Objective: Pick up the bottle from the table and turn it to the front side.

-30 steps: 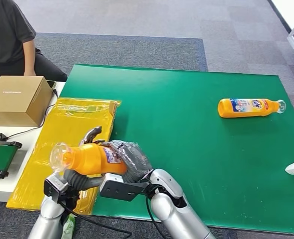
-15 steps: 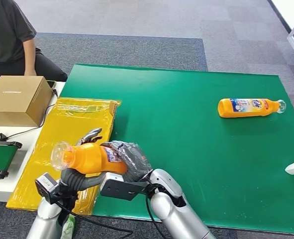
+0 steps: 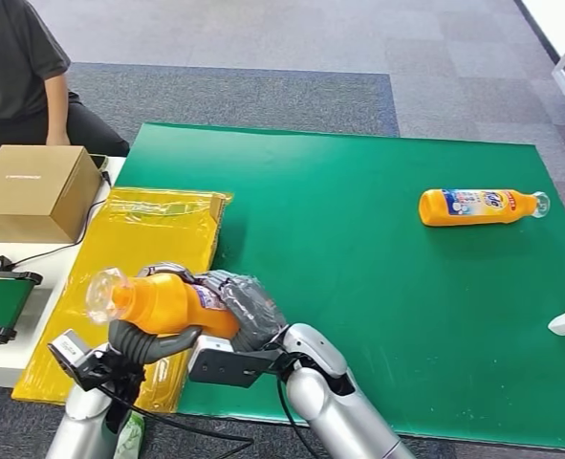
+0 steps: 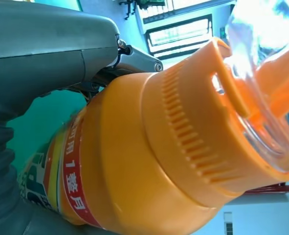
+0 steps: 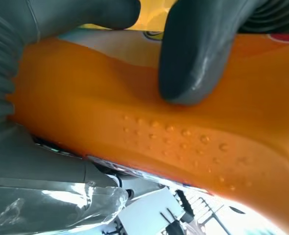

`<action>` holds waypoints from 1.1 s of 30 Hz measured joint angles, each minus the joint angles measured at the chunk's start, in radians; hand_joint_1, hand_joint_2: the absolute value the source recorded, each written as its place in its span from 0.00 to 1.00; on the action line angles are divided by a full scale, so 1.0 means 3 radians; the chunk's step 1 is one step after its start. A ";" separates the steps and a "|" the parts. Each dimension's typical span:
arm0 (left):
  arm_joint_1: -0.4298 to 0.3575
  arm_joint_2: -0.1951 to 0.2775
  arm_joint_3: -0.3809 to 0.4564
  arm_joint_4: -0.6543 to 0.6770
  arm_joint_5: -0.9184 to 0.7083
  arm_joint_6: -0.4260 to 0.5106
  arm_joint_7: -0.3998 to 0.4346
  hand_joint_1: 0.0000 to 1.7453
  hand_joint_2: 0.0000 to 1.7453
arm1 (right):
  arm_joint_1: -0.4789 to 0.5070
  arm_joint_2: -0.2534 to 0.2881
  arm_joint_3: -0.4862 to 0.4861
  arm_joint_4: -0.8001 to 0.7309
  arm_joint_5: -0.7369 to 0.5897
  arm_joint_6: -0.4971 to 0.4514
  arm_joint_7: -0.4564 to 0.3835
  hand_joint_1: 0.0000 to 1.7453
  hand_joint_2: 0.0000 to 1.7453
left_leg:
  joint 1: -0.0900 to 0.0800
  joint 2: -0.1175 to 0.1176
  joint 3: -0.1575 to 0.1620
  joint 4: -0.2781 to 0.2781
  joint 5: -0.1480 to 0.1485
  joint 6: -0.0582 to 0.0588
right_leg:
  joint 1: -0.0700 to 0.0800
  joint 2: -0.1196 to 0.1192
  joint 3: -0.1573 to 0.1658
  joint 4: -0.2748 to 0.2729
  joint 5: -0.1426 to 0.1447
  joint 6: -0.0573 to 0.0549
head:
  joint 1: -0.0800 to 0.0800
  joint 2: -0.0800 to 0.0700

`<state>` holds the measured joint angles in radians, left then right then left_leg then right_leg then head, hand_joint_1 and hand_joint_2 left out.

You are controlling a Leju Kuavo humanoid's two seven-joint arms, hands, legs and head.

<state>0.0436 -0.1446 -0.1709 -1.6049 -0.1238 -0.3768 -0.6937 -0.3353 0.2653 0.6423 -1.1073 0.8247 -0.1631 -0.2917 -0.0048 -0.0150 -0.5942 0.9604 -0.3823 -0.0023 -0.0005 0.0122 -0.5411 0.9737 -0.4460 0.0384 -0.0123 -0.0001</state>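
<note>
Held bottle: an orange plastic bottle with a clear cap lies nearly level in the air between both hands, above the near edge of the table, over the border of the yellow plastic bag and the green table mat.
Contents: the held bottle's contents can't be seen through its orange wall; the clear cap covers an orange nozzle.
Long axis: it runs left to right, the cap toward the robot's left and a little higher, the base inside the right hand.
Left hand: the left hand grips the bottle from below near the neck; its dark fingers curl under and around the shoulder of the bottle.
Right hand: the right hand, in a grey wrinkled cover, grips the base end; a dark fingertip presses on the orange wall.
Second bottle: another orange bottle with a label lies flat on the mat, well apart from both hands, cap to the right.
Box: a closed brown cardboard box stands to the left of the bag.
</note>
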 joint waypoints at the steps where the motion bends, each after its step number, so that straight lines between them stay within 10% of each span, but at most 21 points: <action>1: 0.0001 -0.0001 0.0000 -0.0023 -0.0008 0.0027 0.0002 1.00 1.00 | -0.0005 0.0000 0.0002 0.0002 0.0001 -0.0017 0.0005 0.00 1.00 | 0.0000 0.0000 0.0000 0.0000 0.0000 0.0000 | 0.0000 0.0000 0.0000 0.0000 0.0000 0.0000 | 0.0000 0.0000; 10: 0.0104 -0.0021 0.0054 -0.0422 -0.0533 0.0873 -0.0008 1.00 1.00 | 0.0087 -0.0023 -0.0253 -0.0166 0.0142 -0.0149 0.0220 0.00 1.00 | 0.0000 -0.0001 0.0000 0.0000 0.0000 0.0000 | 0.0000 -0.0002 -0.0001 0.0000 0.0000 0.0000 | 0.0000 0.0000; 21: 0.0177 -0.0180 0.0787 -0.0935 -0.1610 0.1612 0.0057 1.00 1.00 | 0.0694 -0.0097 -0.1121 -0.0889 0.0359 -0.0081 0.0252 0.00 1.00 | 0.0000 -0.0002 -0.0002 0.0000 -0.0001 -0.0001 | 0.0000 -0.0002 -0.0002 0.0000 -0.0001 -0.0001 | 0.0000 0.0000; 27: 0.0240 -0.0171 0.0974 -0.0936 -0.2491 0.1756 0.0565 1.00 1.00 | 0.0908 -0.0102 -0.1445 -0.1184 0.0387 -0.0050 0.0196 0.00 1.00 | 0.0000 -0.0001 -0.0002 0.0000 -0.0001 -0.0001 | 0.0000 -0.0002 -0.0003 0.0000 -0.0001 -0.0001 | 0.0000 0.0000; 33: 0.0239 0.0026 0.0933 -0.0655 -0.3064 0.1275 0.1450 1.00 1.00 | 0.0988 -0.0101 -0.1595 -0.1312 0.0373 0.0056 0.0075 0.00 1.00 | 0.0000 0.0000 0.0001 0.0000 -0.0001 -0.0001 | 0.0000 -0.0001 -0.0002 0.0000 0.0000 -0.0003 | -0.0001 0.0000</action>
<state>0.1154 -0.1367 0.1090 -1.8013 -1.0429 0.0057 -0.2588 -0.0389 0.2349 0.1637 -1.5008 0.9364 -0.1464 -0.2692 -0.0048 -0.0149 -0.5939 0.9603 -0.3825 -0.0027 -0.0005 0.0118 -0.5416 0.9735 -0.4461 0.0375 -0.0125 -0.0001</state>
